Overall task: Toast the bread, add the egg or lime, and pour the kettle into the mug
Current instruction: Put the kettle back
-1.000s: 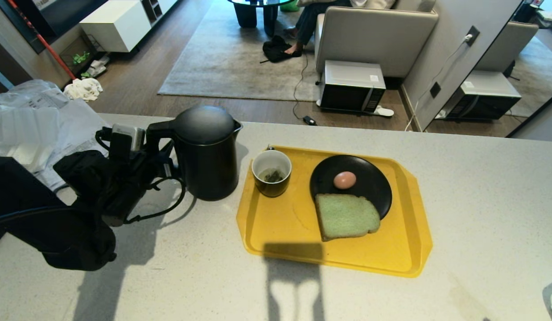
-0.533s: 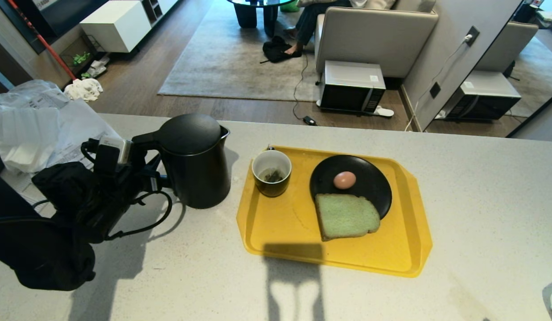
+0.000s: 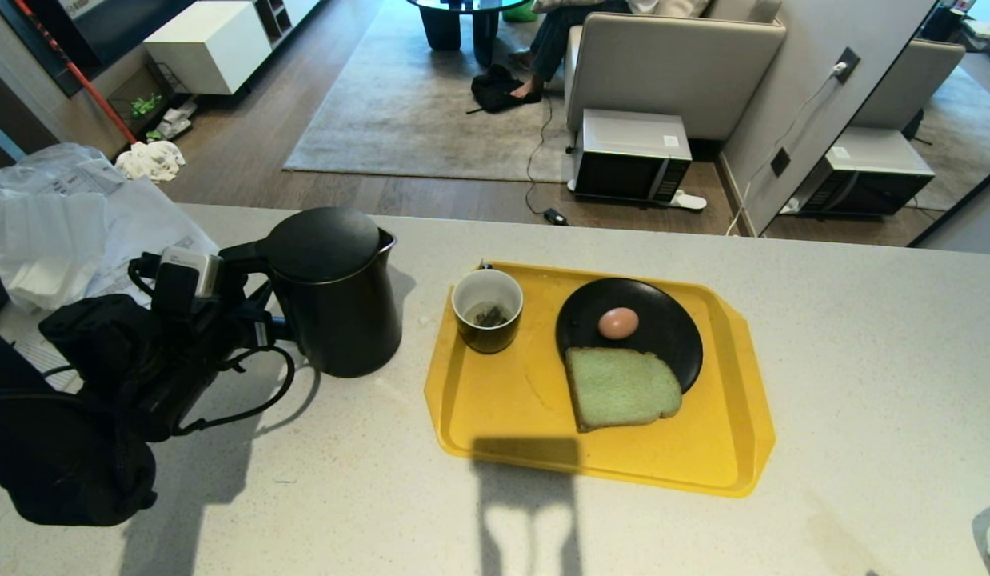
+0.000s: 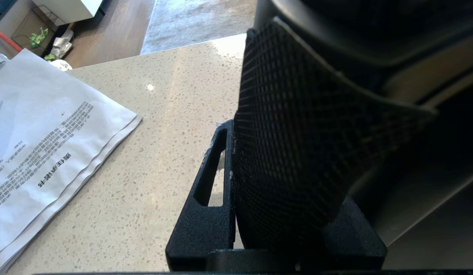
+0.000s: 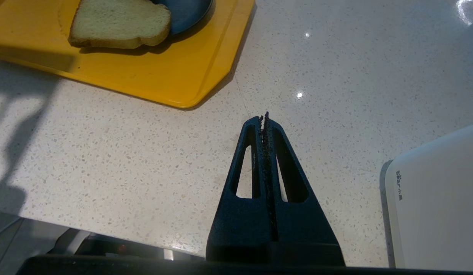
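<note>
The kettle [image 3: 335,292] is pinched at its handle by the left pincer [image 3: 255,308]; it should be set down upright on the worktop [image 3: 343,480] before the grip is released.

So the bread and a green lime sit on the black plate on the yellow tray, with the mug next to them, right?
Not quite. The head view shows a brown egg, not a lime, on the black plate. The bread lies half on that plate and half on the yellow tray, beside the mug.

matt kettle [image 3: 335,296], speckled (glossy) counter [image 3: 863,360]
</note>
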Motion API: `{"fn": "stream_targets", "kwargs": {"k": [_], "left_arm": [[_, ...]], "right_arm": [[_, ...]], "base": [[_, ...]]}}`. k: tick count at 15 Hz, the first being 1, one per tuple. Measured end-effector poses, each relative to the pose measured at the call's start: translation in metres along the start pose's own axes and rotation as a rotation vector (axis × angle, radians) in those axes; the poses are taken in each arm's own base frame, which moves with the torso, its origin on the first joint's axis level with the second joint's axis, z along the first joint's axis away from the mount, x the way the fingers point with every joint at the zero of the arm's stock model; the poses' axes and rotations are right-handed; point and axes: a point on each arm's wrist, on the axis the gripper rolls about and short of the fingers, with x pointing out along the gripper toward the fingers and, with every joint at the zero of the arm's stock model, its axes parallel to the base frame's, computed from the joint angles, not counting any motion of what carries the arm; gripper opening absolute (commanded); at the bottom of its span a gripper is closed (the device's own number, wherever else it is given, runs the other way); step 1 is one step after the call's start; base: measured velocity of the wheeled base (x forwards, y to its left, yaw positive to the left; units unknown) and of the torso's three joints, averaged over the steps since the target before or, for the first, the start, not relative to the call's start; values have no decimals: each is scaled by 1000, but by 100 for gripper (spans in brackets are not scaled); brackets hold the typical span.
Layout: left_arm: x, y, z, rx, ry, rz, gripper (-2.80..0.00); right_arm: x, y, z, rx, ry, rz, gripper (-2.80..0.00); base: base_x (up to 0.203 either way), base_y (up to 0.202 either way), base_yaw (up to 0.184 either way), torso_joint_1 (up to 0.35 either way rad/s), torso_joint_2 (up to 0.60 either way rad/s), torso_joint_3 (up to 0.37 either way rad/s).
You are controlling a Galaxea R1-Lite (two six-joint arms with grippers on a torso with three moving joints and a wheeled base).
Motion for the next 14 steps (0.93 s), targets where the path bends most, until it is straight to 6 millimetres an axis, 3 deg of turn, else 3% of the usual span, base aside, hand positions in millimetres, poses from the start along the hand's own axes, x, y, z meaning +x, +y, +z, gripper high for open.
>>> {"fn": "stream_targets", "kwargs": {"k": [7,8,14], "left_arm": [[-1,3,2,3,-5,10,-280],[-2,3,3,5,-6,11,0],[-10,5,0,3,17,8,0]], "right_arm": [[0,0,0,0,-1,-1,-280],[0,0,0,0,-1,0,-280],[0,0,0,0,0,0,-280]], "base": [[0,0,0,0,0,0],[0,0,0,0,0,0],[0,0,0,0,0,0]]}}
